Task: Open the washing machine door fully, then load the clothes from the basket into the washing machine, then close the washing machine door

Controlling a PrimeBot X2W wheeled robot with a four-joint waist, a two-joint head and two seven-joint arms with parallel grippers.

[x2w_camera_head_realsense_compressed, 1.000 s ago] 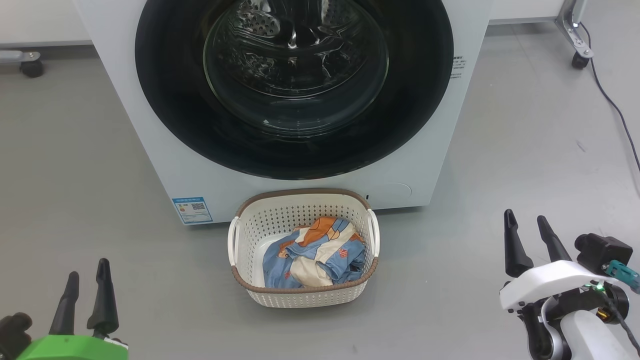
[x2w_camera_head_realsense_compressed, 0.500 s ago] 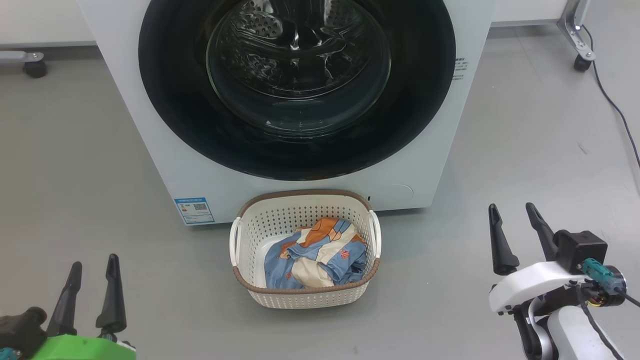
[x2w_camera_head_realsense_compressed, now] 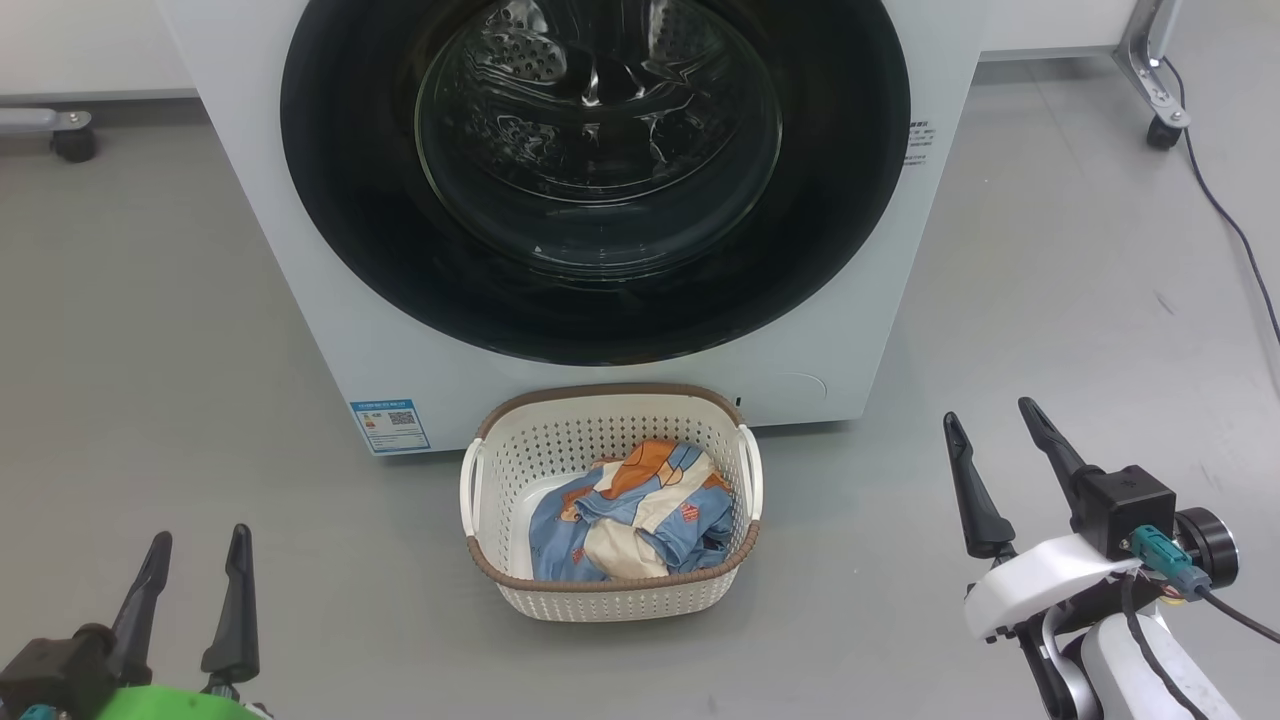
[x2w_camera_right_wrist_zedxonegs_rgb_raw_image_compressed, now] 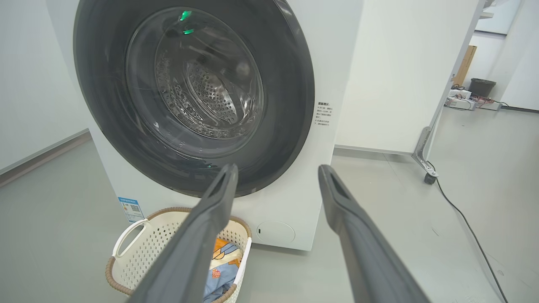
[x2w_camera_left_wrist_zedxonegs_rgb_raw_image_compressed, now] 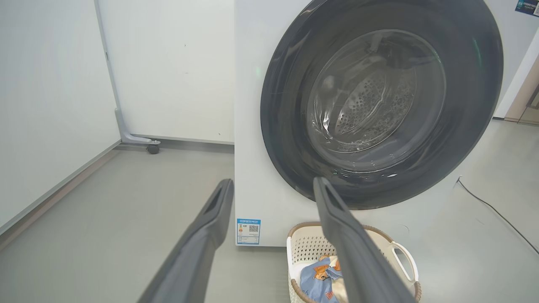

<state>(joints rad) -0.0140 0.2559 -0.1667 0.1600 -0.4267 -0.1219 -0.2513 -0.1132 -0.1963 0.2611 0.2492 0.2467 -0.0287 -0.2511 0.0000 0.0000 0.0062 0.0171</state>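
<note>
the left gripper (x2w_camera_head_realsense_compressed: pixel 201 535) and right gripper (x2w_camera_head_realsense_compressed: pixel 988 411) are seen spread apart, empty. a dark bin (x2w_camera_right_wrist_zedxonegs_rgb_raw_image_compressed: pixel 482 87) is shown at 2 o'clock from the right wrist.

The left gripper (x2w_camera_head_realsense_compressed: pixel 200 535) sits at the lower left on a green wrist (x2w_camera_head_realsense_compressed: pixel 170 705), its 2 dark fingers (x2w_camera_head_realsense_compressed: pixel 235 610) spread apart and pointing up. The right gripper (x2w_camera_head_realsense_compressed: pixel 988 411) stands higher at the lower right on a white wrist (x2w_camera_head_realsense_compressed: pixel 1040 590), fingers equally parted, leaning slightly left, empty.
</note>
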